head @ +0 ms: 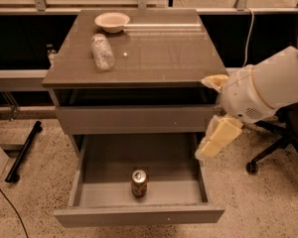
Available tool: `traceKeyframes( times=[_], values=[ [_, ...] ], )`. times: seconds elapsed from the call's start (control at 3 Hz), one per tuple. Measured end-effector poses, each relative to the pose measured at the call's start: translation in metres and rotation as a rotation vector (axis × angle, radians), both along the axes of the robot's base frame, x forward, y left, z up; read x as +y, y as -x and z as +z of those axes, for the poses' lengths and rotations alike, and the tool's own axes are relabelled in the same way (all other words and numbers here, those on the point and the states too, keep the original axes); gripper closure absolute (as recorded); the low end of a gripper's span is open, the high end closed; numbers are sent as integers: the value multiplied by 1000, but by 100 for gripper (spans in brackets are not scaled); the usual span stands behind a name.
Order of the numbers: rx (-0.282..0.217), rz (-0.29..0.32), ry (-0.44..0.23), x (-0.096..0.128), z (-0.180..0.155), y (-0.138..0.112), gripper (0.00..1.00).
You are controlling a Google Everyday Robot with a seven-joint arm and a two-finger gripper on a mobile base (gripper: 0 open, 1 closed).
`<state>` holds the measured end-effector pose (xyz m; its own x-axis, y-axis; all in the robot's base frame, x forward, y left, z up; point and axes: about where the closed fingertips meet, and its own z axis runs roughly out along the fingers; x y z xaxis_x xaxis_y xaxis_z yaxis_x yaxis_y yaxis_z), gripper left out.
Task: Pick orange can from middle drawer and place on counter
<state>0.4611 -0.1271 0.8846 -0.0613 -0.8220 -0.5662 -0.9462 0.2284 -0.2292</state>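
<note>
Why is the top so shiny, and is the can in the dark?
In the camera view, the glossy counter mirrors light as a pale streak beside the bowl and one bright dot; the can stands in the dimmer drawer yet shows clearly; the claw, pale and well lit, hangs by the counter's right edge, above the drawer's right wall.

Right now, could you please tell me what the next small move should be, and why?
Probably bring the end effector inward and down over the middle drawer, toward the orange can. The drawer is pulled out, the can stands upright near its front, and the end effector hangs open outside the drawer's side wall, above can height, holding nothing.
</note>
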Motion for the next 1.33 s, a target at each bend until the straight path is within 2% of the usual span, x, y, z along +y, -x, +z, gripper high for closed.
traceKeyframes(
  times=[0.33,1.0,1.33],
  values=[
    [26,30,-49,28,-43,-10,0],
    [91,15,-151,68,-141,-34,0],
    [179,8,-178,79,-186,-48,0]
  ],
)
